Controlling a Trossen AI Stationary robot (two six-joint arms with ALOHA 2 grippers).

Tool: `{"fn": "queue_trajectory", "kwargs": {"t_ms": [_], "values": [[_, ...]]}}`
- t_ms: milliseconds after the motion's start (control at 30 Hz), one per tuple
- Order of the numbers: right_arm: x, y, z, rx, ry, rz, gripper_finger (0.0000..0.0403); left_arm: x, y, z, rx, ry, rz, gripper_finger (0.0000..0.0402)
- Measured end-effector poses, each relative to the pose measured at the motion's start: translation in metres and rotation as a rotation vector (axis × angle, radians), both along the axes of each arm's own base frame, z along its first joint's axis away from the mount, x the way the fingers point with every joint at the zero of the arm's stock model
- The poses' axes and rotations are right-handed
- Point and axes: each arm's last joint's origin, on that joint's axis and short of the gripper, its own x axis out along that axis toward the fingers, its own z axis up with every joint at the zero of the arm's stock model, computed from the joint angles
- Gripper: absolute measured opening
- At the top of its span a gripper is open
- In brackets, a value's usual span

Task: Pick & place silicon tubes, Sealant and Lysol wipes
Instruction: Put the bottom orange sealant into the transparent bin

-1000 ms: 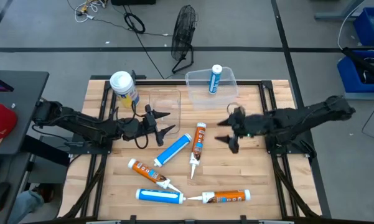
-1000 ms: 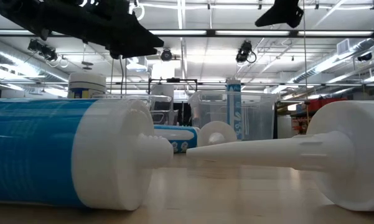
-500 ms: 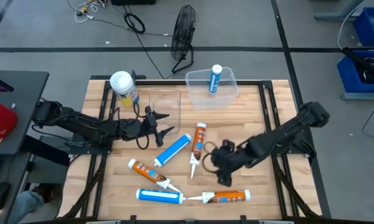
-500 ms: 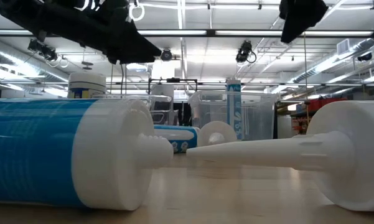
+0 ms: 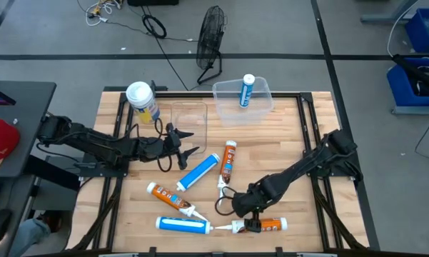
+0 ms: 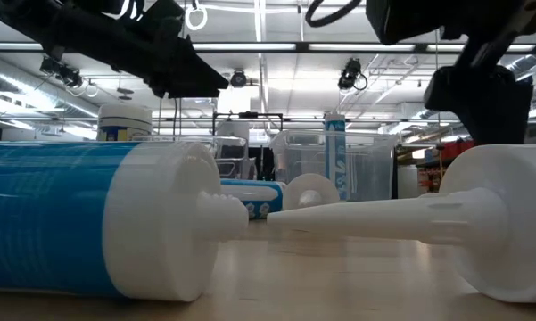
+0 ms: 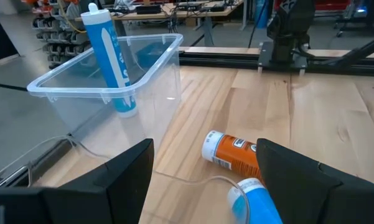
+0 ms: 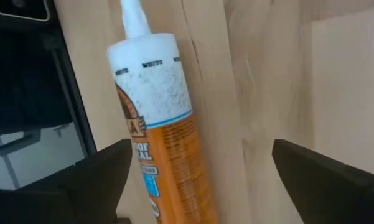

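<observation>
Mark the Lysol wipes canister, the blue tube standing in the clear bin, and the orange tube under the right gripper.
Lysol wipes canister (image 5: 139, 93), high view, on its white lid.
Blue tube (image 5: 246, 91), high view, mid-body, standing in the clear bin.
Orange tube (image 8: 162, 149), right wrist view, on its orange label.

The wipes canister (image 5: 142, 101) stands upright, round and fat, with a wide white lid and a yellow label. It sits just beyond the left pincer (image 5: 188, 141), toward the far corner, and well apart from the right pincer (image 5: 251, 216).
</observation>
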Motion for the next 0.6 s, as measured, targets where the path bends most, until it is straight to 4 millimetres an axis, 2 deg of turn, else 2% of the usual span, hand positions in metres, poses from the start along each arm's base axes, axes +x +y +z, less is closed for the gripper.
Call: {"fn": "queue_trajectory", "kwargs": {"t_ms": [300, 600], "values": [[0.007, 0.019, 0.005, 0.075, -0.143, 0.001, 0.0369, 0.0, 0.0, -0.001, 0.002, 0.015, 0.0, 0.0288], [0.009, 0.027, -0.008, -0.001, -0.188, 0.028, 0.0366, 0.0, 0.0, -0.001, 0.004, 0.016, 0.004, 0.0288]]}}
